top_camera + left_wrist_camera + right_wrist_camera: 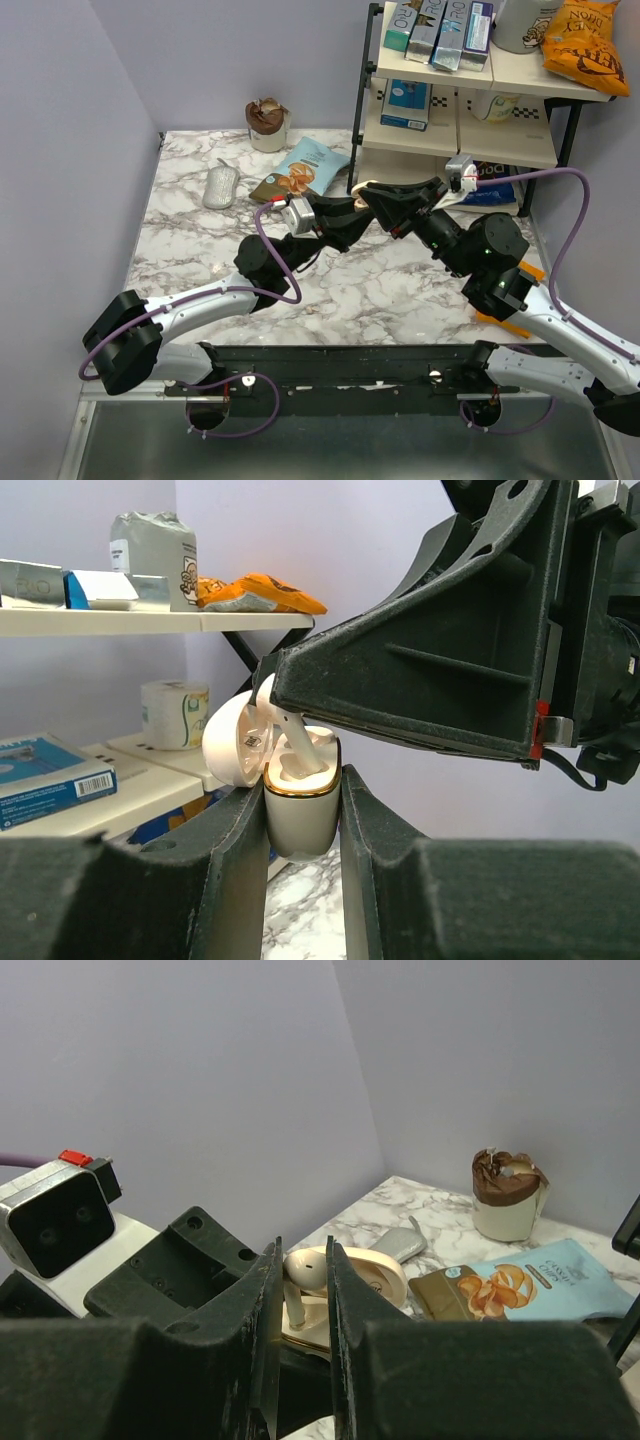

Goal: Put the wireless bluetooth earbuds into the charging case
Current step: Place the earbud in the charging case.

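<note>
The insertion step is in hand. The left gripper [350, 213] is clamped on the charging case [300, 815] and holds it above the table [400, 290], with the lid [232, 742] hanging open at 10 o'clock. The right gripper [303, 1295] reaches in from 3 o'clock in the overhead view. It pinches an earbud [306, 1269] at the case's mouth. The next move probably calls for a short, straight push into the socket, then release.

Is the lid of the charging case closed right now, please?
No, in the left wrist view the charging case has its lid swung open, with an earbud at its mouth.
</note>
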